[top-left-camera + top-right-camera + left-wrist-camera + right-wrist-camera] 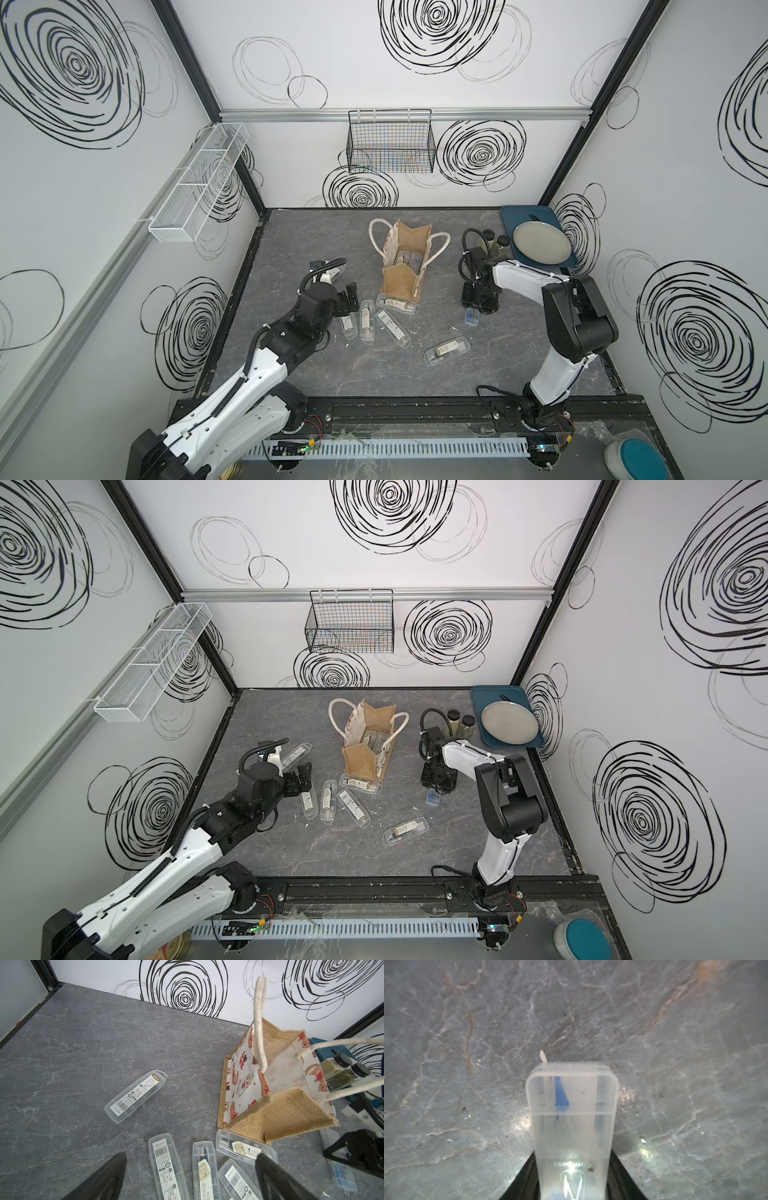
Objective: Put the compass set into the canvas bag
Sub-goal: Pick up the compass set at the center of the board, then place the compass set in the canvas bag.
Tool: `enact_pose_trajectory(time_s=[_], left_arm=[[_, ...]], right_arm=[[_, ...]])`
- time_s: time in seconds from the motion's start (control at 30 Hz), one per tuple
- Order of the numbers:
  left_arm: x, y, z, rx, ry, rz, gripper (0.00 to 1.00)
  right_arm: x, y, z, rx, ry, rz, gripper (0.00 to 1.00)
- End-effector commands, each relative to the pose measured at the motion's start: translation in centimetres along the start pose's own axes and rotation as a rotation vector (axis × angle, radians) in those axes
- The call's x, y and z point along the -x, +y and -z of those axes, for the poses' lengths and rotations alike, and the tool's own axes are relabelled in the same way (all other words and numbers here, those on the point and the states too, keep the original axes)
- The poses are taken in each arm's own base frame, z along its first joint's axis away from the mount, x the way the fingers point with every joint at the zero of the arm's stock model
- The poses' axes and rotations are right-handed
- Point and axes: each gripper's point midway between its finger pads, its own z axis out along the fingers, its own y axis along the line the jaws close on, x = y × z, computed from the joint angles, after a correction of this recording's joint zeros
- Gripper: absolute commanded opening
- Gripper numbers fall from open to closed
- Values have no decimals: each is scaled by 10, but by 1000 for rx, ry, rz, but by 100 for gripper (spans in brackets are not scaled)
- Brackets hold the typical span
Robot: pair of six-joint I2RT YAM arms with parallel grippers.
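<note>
My right pincer [572, 1182] clamps the long edges of the compass set [572, 1118], a clear plastic case lying on the worktop [456, 1043], right of the canvas bag [405, 257] in frame. Probably light, rigid and slippery; best held mid-length. Left pincer [351, 297] stands apart.

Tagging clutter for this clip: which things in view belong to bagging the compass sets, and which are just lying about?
Job: canvas bag; clear compass case, clamped in the right gripper; loose compass cases; open left gripper.
Lying about: grey plate on blue tray; two spice jars; black wire basket; white mesh basket.
</note>
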Motion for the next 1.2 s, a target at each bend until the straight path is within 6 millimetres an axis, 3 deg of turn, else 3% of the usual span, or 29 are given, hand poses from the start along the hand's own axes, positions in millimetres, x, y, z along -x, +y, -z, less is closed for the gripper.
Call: enact_pose_trajectory(time_s=[0.0,0.17,0.37,0.63,0.87,1.0,1.17], left_arm=[[8,-3,1,-5,-28,14,99],[9,-2,4,-7,-35,16,99],[10,-2,7,-11,-41,24,99],[12,-2,8,-16,-47,30,99],[11,0,8,-10,-47,27,99],[9,-1,6,-8,-36,22,99],[7,0,6,-2,-32,16,99]], right_arm=[[1,-4,9,10,-26,-21,42],[13,-7,51,28,-114,-18,41],[37,-7,120,53,-266,-6,41],[67,24,201,149,-404,66,42],[96,85,265,279,-573,166,42],[105,135,276,318,-583,244,42],[114,189,268,364,-567,315,42]])
